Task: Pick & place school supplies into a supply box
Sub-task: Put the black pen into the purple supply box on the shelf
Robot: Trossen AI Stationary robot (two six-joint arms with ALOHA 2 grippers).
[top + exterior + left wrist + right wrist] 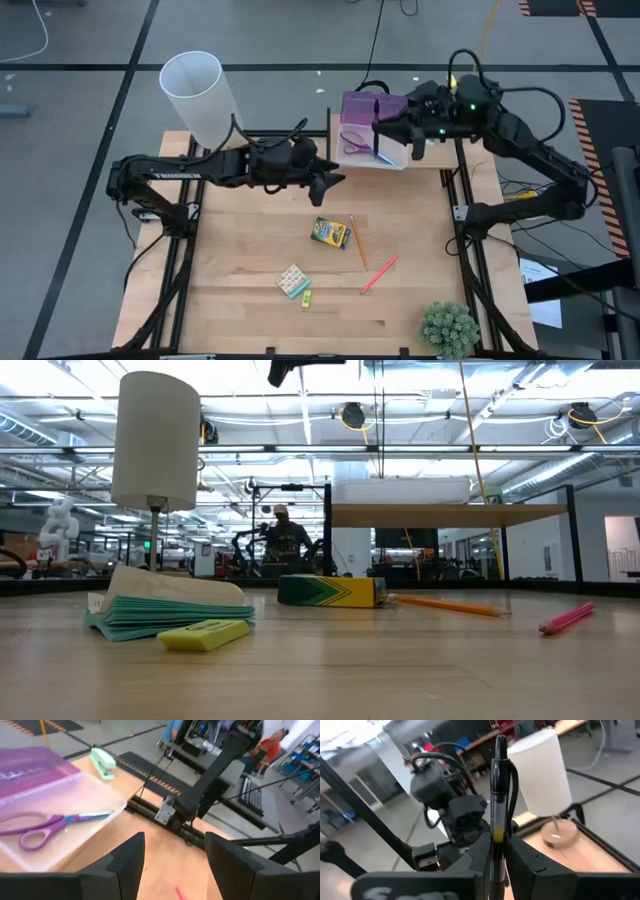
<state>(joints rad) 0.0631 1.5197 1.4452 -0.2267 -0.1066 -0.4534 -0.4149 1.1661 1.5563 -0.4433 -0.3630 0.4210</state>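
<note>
Right gripper: your right arm reaches over the far edge of the counter, above the supply box; its fingers are clamped on the black pen, which stands upright between them.
Left gripper: your left arm stretches across the far half of the counter, its tip near the box; the fingers are spread apart with nothing between them.
Supply box: on the raised shelf at the far edge of the counter, its purple lid raised; the purple-handled scissors lie inside it.
Crayon box: lying near the middle of the counter.
Orange pencil: just beside the crayon box, on its right.
Pink pen: on the counter, right of the pencil and nearer you.
Stack of teal note cards: on the near half of the counter, with the small yellow piece just beside it.
Potted plant: near right corner.
Lamp shade: far left corner.
</note>
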